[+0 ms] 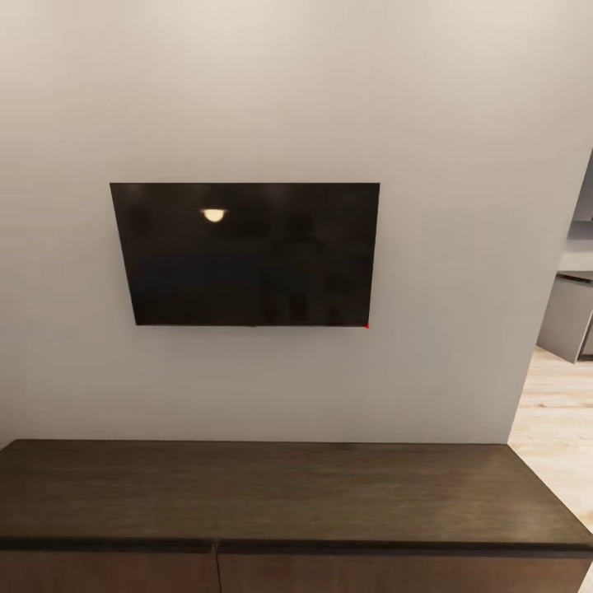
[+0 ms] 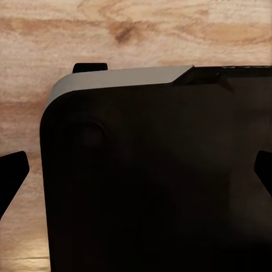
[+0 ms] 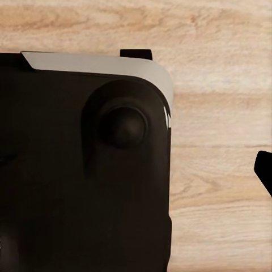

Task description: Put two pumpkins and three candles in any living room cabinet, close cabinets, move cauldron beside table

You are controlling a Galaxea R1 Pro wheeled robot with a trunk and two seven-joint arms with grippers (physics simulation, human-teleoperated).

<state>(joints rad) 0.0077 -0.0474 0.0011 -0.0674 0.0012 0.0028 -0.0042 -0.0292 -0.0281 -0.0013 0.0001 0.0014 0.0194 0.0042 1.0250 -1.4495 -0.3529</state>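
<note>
Two flat drawer fronts [image 1: 329, 575] show at the bottom edge of the head frame, under the smooth dark-brown wooden top of the cabinet [image 1: 280, 494]. Above it, a glossy black rectangular television [image 1: 247, 254] hangs on the plain pale wall [image 1: 428, 99]. Both wrist views show the robot's black rounded base [image 2: 158, 181] over light wood-plank floor [image 3: 226, 51]. The left tool [image 2: 136, 175] and right tool [image 3: 266, 170] show only dark fingertips at the frame edges; I cannot tell how far open they are.

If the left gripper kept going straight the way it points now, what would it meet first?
Most likely the robot's own dark base, which sits right ahead between the fingers; the wood-plank floor lies beyond it. Depth is unclear.
</note>
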